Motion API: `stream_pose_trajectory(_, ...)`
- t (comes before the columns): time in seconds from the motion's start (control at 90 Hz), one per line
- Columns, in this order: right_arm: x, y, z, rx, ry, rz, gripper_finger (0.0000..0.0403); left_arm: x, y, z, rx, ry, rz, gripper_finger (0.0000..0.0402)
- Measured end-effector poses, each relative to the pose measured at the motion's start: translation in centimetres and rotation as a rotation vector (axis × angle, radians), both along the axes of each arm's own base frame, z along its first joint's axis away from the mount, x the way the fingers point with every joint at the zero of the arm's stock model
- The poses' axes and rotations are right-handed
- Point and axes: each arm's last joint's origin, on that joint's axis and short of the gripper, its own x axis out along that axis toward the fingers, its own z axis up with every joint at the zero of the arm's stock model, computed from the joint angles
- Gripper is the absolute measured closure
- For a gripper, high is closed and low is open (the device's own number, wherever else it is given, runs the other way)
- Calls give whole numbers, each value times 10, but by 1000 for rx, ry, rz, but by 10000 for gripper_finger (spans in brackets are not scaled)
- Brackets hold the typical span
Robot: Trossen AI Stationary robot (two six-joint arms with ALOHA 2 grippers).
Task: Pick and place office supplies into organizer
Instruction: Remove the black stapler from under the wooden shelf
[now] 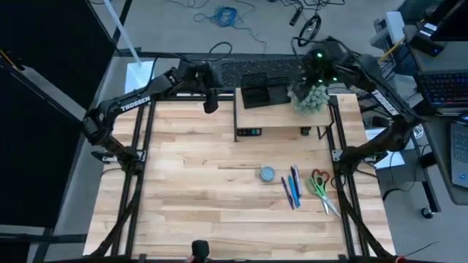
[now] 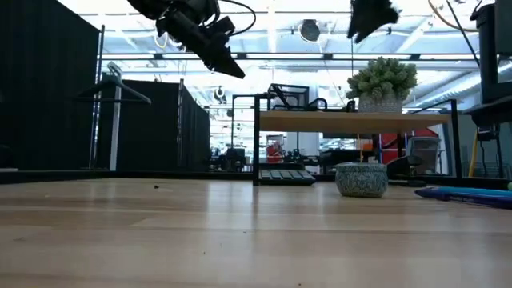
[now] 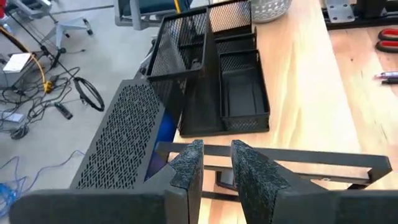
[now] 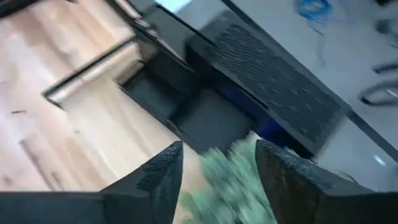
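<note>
left hand (image 3: pixel 214 168): raised off the tabletop (image 1: pixel 190 183) at the far edge, pads a narrow slit apart, gripping nothing. its wrist view shows the organizer (image 3: pixel 217 81) right ahead of it, black mesh, several compartments, nothing seen inside, sitting on the wooden shelf riser (image 3: pixel 305 93).
right hand (image 4: pixel 217 168): up over the fuzzy green plant ball (image 1: pixel 311 98), fingers (image 4: pixel 163 171) spread wide, nothing between them; green blur just past the tips in its wrist view, organizer beyond.
high view only: pens (image 1: pixel 292 186), scissors (image 1: pixel 320 191) and the blue-grey disc (image 1: pixel 267 174) lie grouped on the tabletop, well apart from both hands, nearer the right.
low view: disc (image 2: pixel 362 179) close and large, pens (image 2: pixel 468 194) at the edge; scissors not seen. calculator (image 1: pixel 248 132) sits under the riser, partly hidden by it.
</note>
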Motion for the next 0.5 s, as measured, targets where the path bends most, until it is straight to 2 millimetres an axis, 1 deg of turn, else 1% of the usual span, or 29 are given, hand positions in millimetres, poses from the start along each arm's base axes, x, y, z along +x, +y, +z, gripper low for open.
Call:
stream_pose_trajectory(0.122,-16,5,2,26,11,-82,165,2,-3,0,-6,-6,-4,316)
stream_pose_trajectory(0.211,-25,6,3,43,18,-124,149,3,-4,0,-16,-9,1,309)
stream_pose_trajectory(0.289,-27,3,2,36,25,-163,141,3,-4,0,-15,-8,3,304)
stream_pose_trajectory(0.4,-27,-1,-5,41,53,-188,138,3,-4,0,-18,-2,5,301)
stream_pose_trajectory(0.5,-29,1,-11,79,76,-204,140,2,-4,-2,-31,16,5,301)
